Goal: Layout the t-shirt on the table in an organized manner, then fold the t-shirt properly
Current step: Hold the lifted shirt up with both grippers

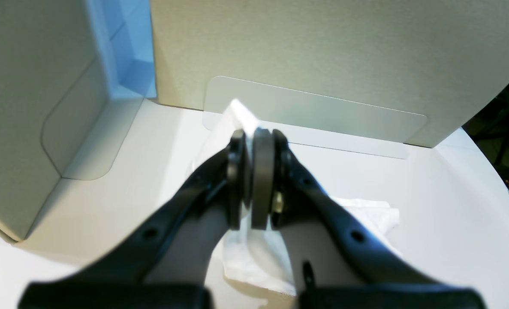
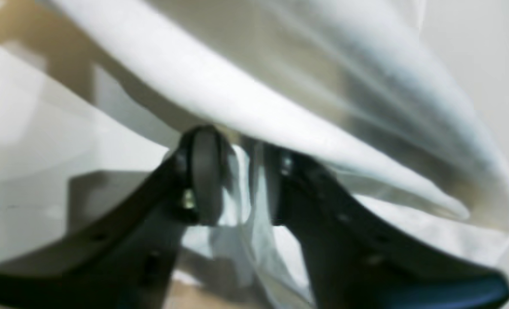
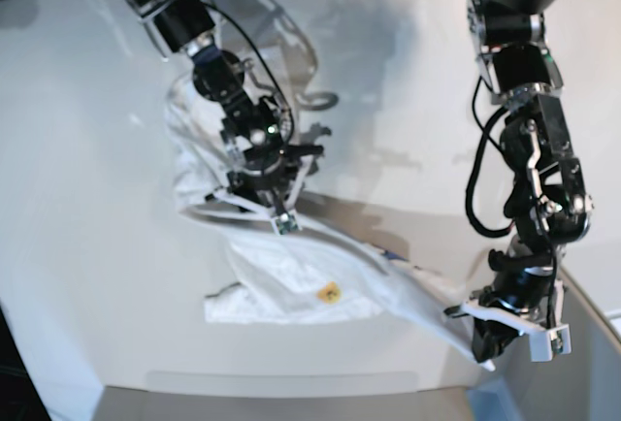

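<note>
Stretching: the t-shirt [image 3: 320,290] is hanging slack between the two arms, part of it lying bunched on the table [image 3: 78,149], part lifted clear of it.
Shirt, long axis: it is running from the right gripper [image 3: 275,210], far side of the table, down toward the left gripper [image 3: 500,329] by the near edge; a ridge of cloth is sagging along that line.
Shirt, marks: a small yellow-orange label [image 3: 330,292] is showing on the flat part, about midway between the grippers; the printed graphic is not readable from here.
Shirt, bulk: most of the loose cloth is lying crumpled under and just beside the right gripper, so the right arm is nearer the mass and the left is holding only a corner.
Left gripper: the pads [image 1: 260,180] are pressing together on a thin white fold of shirt, seen in the wrist view poking out past the tips.
Right gripper: the fingers [image 2: 205,176] are standing somewhat apart with cloth passing through the gap; the wrist view is blurred, so I cannot tell whether they are gripping it or letting it slide.
Coming move, judged: spreading likely depends on pulling the two ends apart along that axis.
</note>
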Motion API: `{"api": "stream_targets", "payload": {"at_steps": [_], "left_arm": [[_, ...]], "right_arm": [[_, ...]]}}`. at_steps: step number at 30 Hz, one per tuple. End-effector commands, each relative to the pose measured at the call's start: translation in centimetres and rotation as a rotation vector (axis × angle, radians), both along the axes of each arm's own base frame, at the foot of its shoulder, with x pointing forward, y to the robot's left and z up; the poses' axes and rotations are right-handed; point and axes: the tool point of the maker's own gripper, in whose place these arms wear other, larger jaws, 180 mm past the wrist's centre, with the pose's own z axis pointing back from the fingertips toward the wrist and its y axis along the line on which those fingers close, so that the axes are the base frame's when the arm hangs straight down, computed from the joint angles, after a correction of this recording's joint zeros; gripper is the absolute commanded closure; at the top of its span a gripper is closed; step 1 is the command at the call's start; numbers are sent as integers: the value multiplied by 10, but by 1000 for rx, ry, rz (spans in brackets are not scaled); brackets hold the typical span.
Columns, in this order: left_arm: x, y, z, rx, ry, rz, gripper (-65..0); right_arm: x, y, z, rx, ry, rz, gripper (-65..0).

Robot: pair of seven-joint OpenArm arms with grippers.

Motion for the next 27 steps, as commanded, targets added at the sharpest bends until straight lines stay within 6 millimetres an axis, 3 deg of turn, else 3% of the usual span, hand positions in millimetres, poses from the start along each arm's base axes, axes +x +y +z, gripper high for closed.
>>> {"api": "stream_targets", "payload": {"at_steps": [1,9,12,19,24,27], "left_arm": [[2,2,23,10,-73,5,-31],[1,2,21,10,-69,4,-31],[1,2,21,10,-69,4,-31],[1,2,21,10,-69,4,-31],[1,2,21,10,-69,4,-31],[1,1,21,10,-68,4,-31]], "right_arm": [[17,2,23,9,-75,3,-228],[28,3,35,11,-106,3,-225],[30,2,35,6,-104,1,-180],[30,-4,22,-18,-71,-8,-4],[27,-4,20,-15,-68,-8,0],[15,0,15,1,-51,-4,0]]}}
